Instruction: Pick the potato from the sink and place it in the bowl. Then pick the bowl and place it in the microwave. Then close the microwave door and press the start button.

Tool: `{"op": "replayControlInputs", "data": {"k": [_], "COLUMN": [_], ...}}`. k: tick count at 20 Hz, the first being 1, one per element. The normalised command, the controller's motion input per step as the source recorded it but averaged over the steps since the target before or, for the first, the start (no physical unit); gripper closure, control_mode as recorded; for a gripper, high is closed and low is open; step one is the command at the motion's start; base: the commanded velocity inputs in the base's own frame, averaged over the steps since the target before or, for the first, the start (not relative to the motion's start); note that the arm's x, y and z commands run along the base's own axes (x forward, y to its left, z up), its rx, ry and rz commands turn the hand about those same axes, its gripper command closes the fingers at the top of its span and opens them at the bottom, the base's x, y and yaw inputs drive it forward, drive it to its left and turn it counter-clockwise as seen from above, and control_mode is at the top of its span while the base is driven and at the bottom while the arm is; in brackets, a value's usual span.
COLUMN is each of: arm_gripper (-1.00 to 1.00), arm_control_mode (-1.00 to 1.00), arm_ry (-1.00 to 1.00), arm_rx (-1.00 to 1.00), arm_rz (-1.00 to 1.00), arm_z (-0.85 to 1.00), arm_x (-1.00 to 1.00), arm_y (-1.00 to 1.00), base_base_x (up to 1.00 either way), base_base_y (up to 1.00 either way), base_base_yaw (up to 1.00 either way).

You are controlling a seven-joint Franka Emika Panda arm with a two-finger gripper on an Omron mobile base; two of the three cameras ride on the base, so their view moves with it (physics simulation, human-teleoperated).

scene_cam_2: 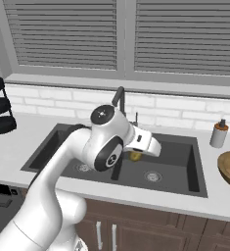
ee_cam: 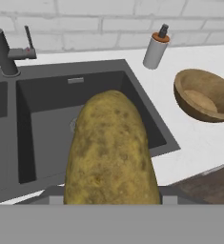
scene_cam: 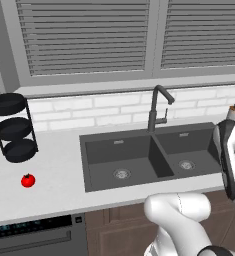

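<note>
- Yellowish-brown potato [ee_cam: 111, 152] clamped in the gripper [scene_cam_2: 136, 156], lifted above the right basin of the sink [scene_cam_2: 177, 181]; in the hand view it sits close to the lens between the jaws.
- Wooden bowl [ee_cam: 204, 95] on the white counter [ee_cam: 180, 124], right of the sink, empty.
- Soap dispenser [ee_cam: 156, 47] upright near the back wall, between sink corner and bowl.
- Dark faucet [scene_cam: 156, 107] behind the basin divider.
- Red tomato [scene_cam: 28, 180] on the counter left of the sink, near the black three-tier rack [scene_cam: 11, 127].
</note>
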Motion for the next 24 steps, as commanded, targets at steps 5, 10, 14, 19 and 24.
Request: {"op": "replayControlInputs", "data": {"k": [5,10,14,19,24], "arm_gripper": [1.0,1.0,1.0,1.0,1.0], "arm_control_mode": [-1.0,-1.0,-1.0,-1.0,1.0], "arm_ry": [0.0,-0.02,-0.02,0.0,0.0], "arm_rx": [0.0,0.07,0.01,0.0,0.0], "arm_rz": [0.0,0.0,0.0,0.0,0.0], "arm_z": [0.01,0.0,0.0,0.0,0.0], "arm_x": [0.0,0.03,0.05,0.08,0.0], "arm_y": [-0.18,0.21,0.54,0.1,0.0], "base_base_x": [0.0,0.0,0.0,0.0,-0.54], "base_base_y": [0.0,0.0,0.0,0.0,-0.72], "base_base_yaw": [0.0,0.0,0.0,0.0,-0.01]}}
